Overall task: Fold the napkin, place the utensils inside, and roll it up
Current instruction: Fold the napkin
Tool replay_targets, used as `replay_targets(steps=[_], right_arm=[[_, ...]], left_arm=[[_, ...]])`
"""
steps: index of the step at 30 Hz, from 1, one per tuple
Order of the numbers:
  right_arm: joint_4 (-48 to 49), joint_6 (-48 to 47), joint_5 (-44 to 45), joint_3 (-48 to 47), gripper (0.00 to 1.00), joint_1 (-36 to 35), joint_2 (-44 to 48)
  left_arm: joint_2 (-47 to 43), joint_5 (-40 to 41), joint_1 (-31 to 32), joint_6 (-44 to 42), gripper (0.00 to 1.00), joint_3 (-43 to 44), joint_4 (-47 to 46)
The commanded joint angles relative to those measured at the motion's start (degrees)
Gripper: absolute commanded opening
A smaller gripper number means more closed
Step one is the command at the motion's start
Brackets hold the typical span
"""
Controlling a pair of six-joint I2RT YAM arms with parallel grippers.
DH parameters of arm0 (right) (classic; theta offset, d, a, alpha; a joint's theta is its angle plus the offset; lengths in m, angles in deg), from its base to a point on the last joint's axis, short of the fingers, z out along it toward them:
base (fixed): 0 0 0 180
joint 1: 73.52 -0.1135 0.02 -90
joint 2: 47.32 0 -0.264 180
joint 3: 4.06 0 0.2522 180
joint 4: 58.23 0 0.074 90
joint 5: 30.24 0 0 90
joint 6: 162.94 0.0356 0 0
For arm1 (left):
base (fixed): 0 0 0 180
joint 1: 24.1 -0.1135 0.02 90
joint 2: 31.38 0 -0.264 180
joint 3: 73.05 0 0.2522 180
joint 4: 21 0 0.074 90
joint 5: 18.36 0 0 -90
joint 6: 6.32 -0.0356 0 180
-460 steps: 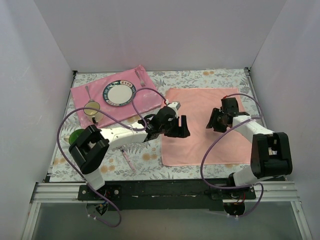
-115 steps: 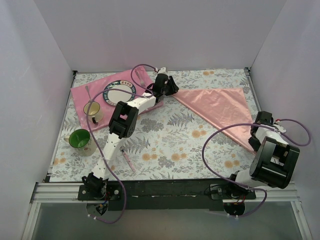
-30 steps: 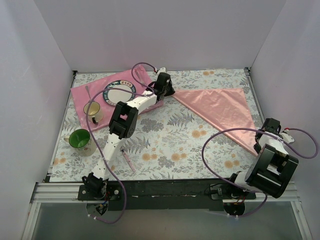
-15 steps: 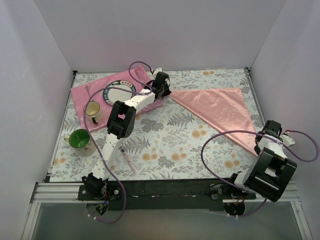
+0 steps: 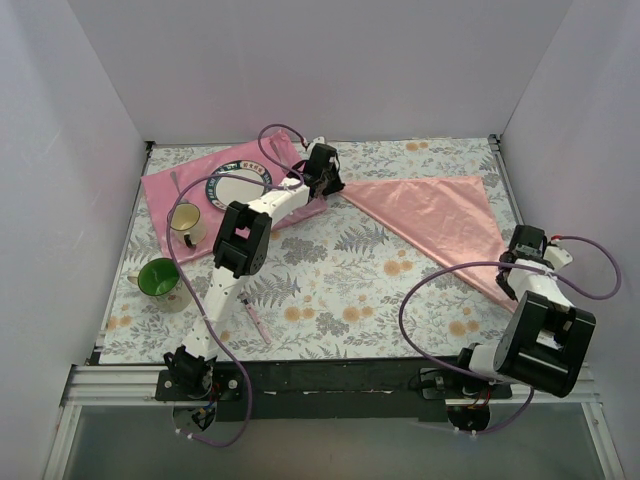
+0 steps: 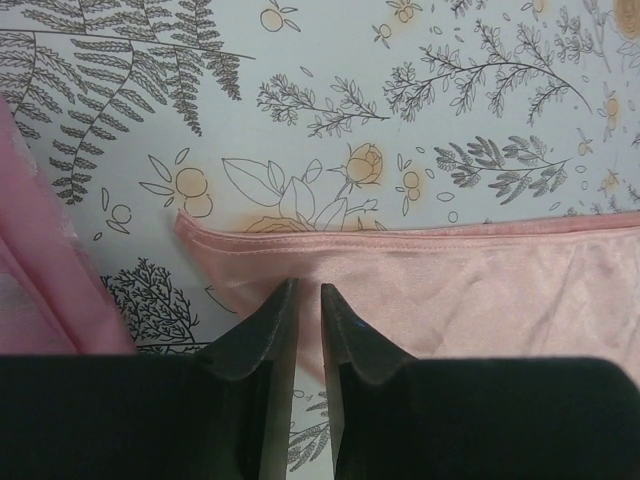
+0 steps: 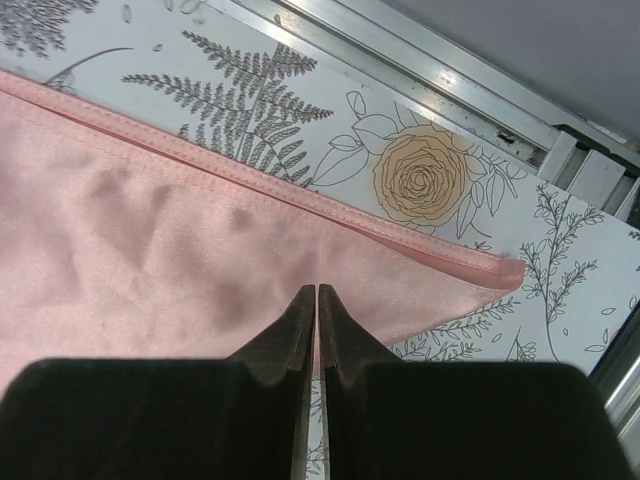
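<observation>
Your napkin (image 5: pixel 440 220), flat a while back, now lies folded in a triangle right of centre. The left gripper (image 6: pixel 309 290) has just eased a slit apart over its far left corner, holding nothing. The right gripper (image 7: pixel 316 292), fingers together, sits over the near right corner. The fold is still being worked on.

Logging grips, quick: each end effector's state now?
Left end effector: barely open over the napkin corner.
Right end effector: shut at napkin's edge; hold unclear.

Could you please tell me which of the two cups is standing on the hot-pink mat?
The pale yellow cup, beside the plate on the mat's near-left corner; the green mug stands off it, on the floral tablecloth.
</observation>
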Motion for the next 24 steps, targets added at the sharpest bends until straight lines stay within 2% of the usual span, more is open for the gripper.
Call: replay_targets(steps=[1,6,7,10,13,17,21,24], right_arm=[[1.26,0.64,0.85,-0.25,0.11,2.47,-2.29],[1.53,0.47,0.76,3.00,0.11,6.95,-0.71],[1.35,0.29,0.76,3.09,0.11,7.22,-0.53],[0.38,-1.02,0.41,2.22,0.11,6.61,1.14],[1.96,-2.34,0.05,0.99,0.11,2.93,3.95],[4.77,-3.66,-0.29,-3.75,0.12,-5.94,2.64],[8.64,-3.75,-9.49,-8.24,0.13,-12.63,-5.52],[10.05,-2.79,-14.25,-11.92,0.12,-16.85,-11.59]], left_arm=[[-4.73,1.75,-0.27,-3.40,0.16,-1.57,0.88],[-4.99,2.54,-0.62,-6.90,0.18,-3.69,1.41],[-4.91,2.80,-0.62,-10.14,0.18,-2.99,1.93],[-5.95,2.37,-0.45,-12.36,0.19,-0.80,3.17],[-8.50,-0.78,0.78,-11.93,0.23,-0.79,1.33],[-9.83,-8.87,2.72,-6.15,0.30,-1.40,-2.36],[-7.81,-16.51,5.08,-2.52,0.31,-1.23,-4.74],[-6.49,-18.29,6.06,-2.08,0.31,-1.93,-4.57]])
